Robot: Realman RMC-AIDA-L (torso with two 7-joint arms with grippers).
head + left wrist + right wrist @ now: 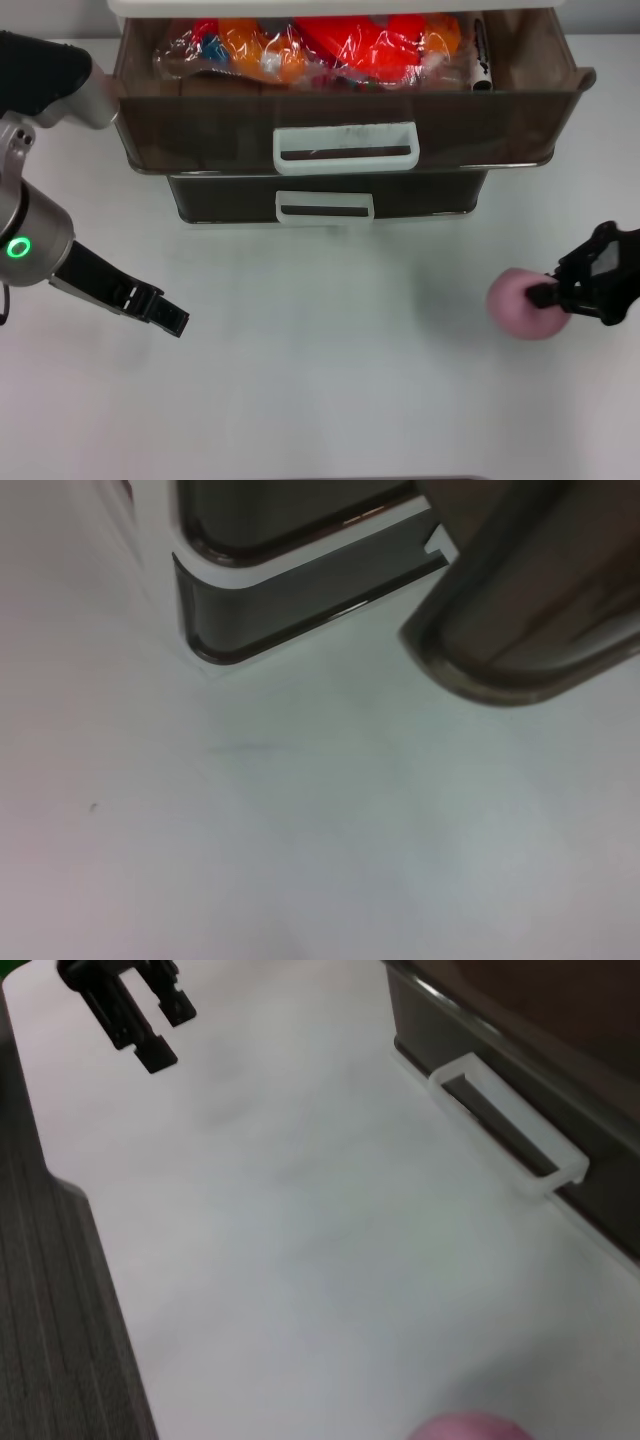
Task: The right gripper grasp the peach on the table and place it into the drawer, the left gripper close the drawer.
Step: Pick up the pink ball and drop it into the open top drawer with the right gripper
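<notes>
The peach (522, 303) is held above the white bench (330, 390) at the robot's right, well out in front of the drawers and apart from them. It is a small, round, matte pink ball; in the right wrist view only its top edge (470, 1426) shows. The right gripper (556, 292) reaches in from the right edge of the head view, its black jaws set around the side of the peach, one fingertip dark against the pink. They look closed onto it, though the far finger is hidden behind the fruit.

The drawer (350, 125), the upper one, stands pulled out, smoky brown and translucent with a white loop handle (346, 148). It holds crinkled bags of orange and red items (320, 48). Below it a second drawer (325, 197) is pushed further in.

The left gripper (172, 316) hangs over the bench at the robot's left, well apart from the drawers, its arm slanting down from a silver wrist with a green ring (17, 247). In the right wrist view its jaws (150, 1025) stand wide apart, holding nothing.
</notes>
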